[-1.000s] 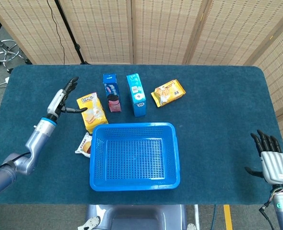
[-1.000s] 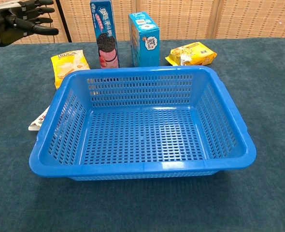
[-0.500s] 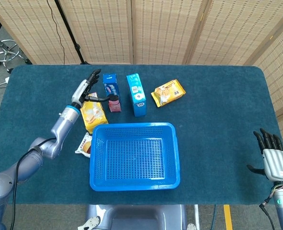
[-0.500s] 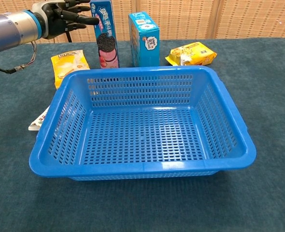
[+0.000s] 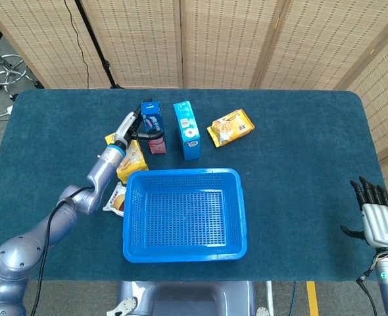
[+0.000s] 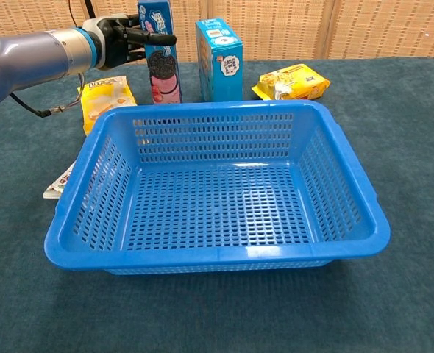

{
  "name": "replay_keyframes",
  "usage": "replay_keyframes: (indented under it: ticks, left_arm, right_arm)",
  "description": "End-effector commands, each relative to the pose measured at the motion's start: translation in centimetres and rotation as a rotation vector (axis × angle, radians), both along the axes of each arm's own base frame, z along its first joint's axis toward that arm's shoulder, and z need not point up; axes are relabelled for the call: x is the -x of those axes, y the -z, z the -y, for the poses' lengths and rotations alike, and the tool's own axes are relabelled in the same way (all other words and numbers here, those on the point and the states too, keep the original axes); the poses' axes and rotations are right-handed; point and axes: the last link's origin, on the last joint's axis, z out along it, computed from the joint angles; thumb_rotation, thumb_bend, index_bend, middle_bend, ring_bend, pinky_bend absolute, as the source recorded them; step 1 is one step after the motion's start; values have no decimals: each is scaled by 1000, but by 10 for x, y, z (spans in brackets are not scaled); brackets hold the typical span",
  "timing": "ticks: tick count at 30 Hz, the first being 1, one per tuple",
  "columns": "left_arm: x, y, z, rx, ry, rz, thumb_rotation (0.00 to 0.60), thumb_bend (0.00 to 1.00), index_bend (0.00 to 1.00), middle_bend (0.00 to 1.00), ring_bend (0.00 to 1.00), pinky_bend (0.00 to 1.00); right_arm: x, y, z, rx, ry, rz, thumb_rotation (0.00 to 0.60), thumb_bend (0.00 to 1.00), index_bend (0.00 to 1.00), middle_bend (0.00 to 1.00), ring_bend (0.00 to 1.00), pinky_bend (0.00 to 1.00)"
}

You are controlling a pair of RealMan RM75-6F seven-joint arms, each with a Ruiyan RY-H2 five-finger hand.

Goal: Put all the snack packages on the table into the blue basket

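Observation:
The blue basket [image 5: 181, 173] [image 6: 217, 255] sits at the table's middle front with nothing in it. Behind it stand a dark blue cookie box [image 5: 156, 128] [image 6: 158, 70] and a light blue box [image 5: 187, 130] [image 6: 221, 59]. A yellow pack [image 5: 231, 126] [image 6: 290, 81] lies to their right. Another yellow pack [image 5: 131, 161] [image 6: 105, 99] and a small white pack [image 5: 117, 199] [image 6: 61, 182] lie left of the basket. My left hand [image 5: 131, 125] [image 6: 121, 40] is at the cookie box's upper part, thumb across its front, other fingers hidden behind. My right hand [image 5: 377, 220] hangs spread at the front right, holding nothing.
The dark teal table [image 5: 299, 151] has bare cloth right of the basket. Woven screens [image 5: 233, 39] stand behind the table. A stool [image 5: 6, 69] and a stand's pole are on the floor at the back left.
My left hand has swept right from beside the left yellow pack to the cookie box, and its thumb now lies across the box. The right hand has sunk slightly.

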Motion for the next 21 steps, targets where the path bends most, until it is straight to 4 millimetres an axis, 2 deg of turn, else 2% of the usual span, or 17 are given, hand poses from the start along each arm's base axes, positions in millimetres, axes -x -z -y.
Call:
replay_keyframes:
  ticks: [1, 2, 5, 12, 16, 21]
  left_arm:
    - [-5, 4, -3, -13, -19, 17, 600, 518, 425, 343, 286, 347]
    - [-5, 4, -4, -15, -21, 16, 600, 531, 495, 408, 322, 376]
    - [-7, 4, -5, -19, -13, -8, 600, 554, 570, 471, 354, 404]
    - [-4, -9, -5, -58, -12, 31, 600, 576, 603, 494, 372, 422]
    - [1, -34, -2, -109, 34, 84, 600, 581, 603, 494, 372, 422]
    - [4, -103, 21, -200, 199, 141, 600, 586, 603, 494, 372, 422]
  right_arm:
    - [1, 0, 1, -1, 3, 1, 600, 0, 0, 0, 0, 0]
    - [1, 0, 1, -1, 4, 2, 600, 0, 0, 0, 0, 0]
    - [1, 1, 1, -5, 6, 4, 600, 0, 0, 0, 0, 0]
    - [-1, 2, 1, -8, 0, 6, 600, 0, 0, 0, 0, 0]
    - [-3, 3, -1, -12, -9, 7, 600, 0, 0, 0, 0, 0]
    - [-8, 6, -3, -25, -26, 11, 600, 0, 0, 0, 0, 0]
